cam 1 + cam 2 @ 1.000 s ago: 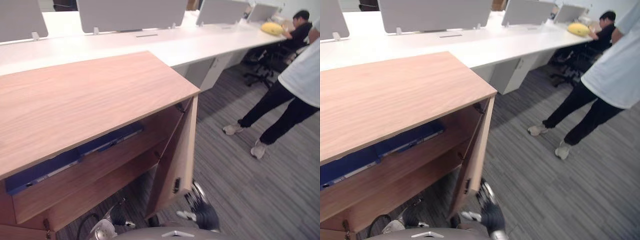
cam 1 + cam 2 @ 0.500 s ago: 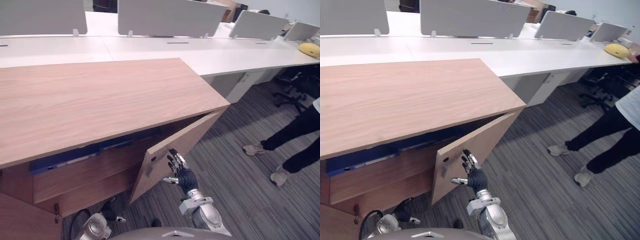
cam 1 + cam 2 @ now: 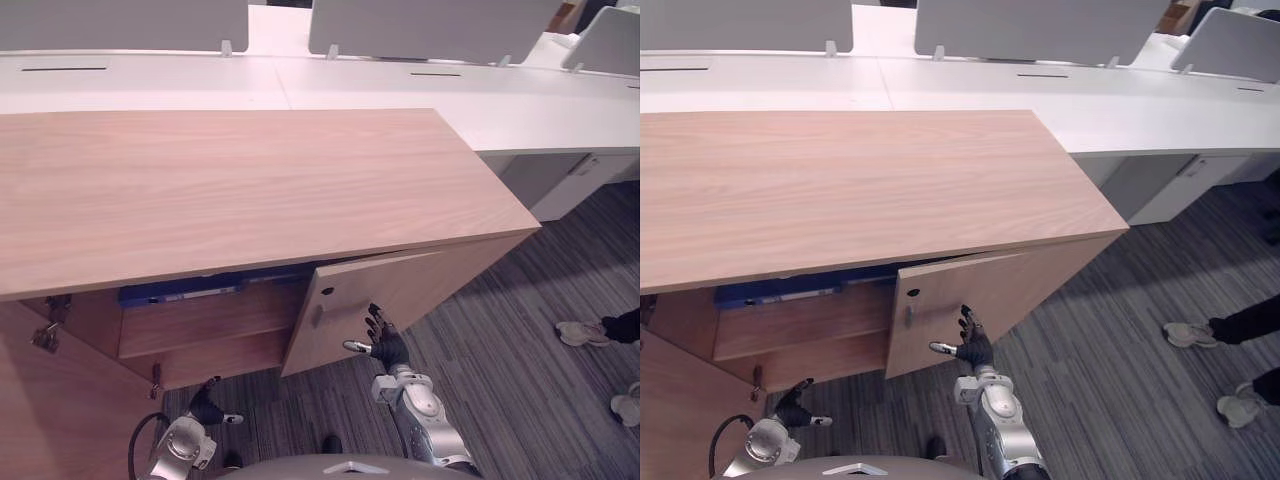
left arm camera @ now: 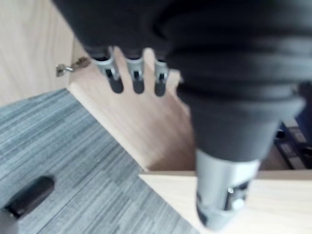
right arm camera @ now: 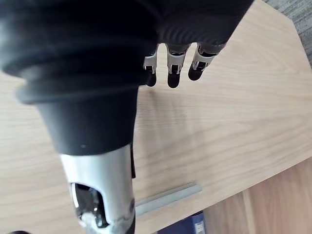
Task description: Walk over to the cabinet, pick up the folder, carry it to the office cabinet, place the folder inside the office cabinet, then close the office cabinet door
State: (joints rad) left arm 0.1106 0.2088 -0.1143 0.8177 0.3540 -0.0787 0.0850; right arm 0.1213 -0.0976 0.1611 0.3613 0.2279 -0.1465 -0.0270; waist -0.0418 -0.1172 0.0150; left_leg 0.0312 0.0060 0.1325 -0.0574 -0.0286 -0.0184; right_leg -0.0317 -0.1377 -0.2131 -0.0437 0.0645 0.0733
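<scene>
Woodgrain cabinet door, right hand fingers straight

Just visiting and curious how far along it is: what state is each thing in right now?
Right door: ajar.
Left door: wide open.
Folder: lying flat on the shelf inside.
Right hand: open, straight fingers at the ajar door.
Left hand: open, hanging low, holding nothing.

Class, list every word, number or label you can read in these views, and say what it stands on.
None can be read.
The blue folder inside the cabinet has pale print along its edge, too small and blurred to read.
The cabinet door bears no print.
</scene>
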